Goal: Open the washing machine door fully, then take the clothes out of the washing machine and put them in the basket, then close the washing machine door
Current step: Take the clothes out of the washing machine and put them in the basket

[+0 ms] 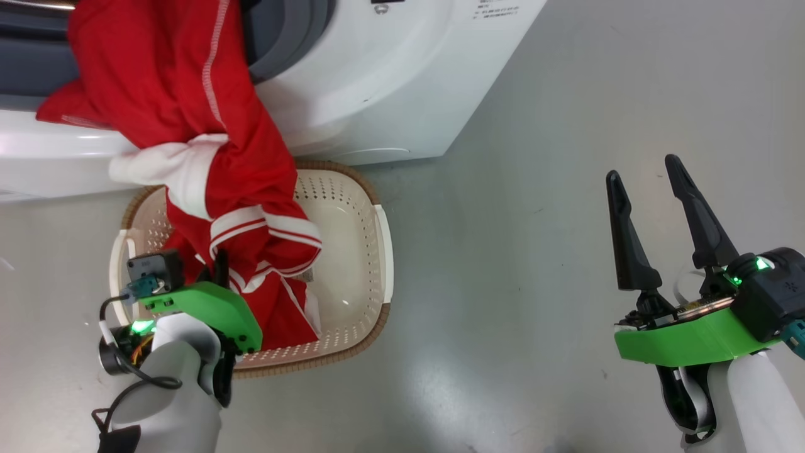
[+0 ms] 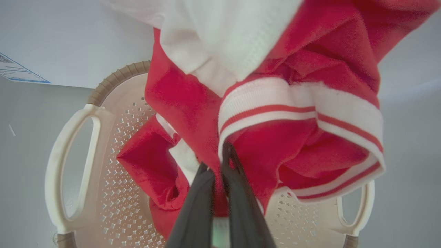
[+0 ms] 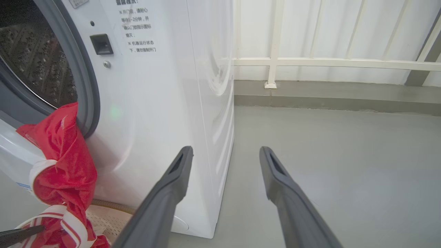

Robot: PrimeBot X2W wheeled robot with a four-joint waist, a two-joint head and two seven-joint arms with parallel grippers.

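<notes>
Your left gripper (image 2: 215,156) is pinched tight on the red clothes (image 1: 239,157). The cloth folds over its jaw tips, so you can hardly see them. From those jaws the clothes stretch away up to the washing machine (image 1: 377,82) mouth, where the picture edge cuts them off. Just past the jaws sits the cream basket (image 1: 343,251), and the low end of the clothes hangs into it. Your right gripper (image 3: 226,150) is wide open with nothing between its jaws, well apart from the clothes.
</notes>
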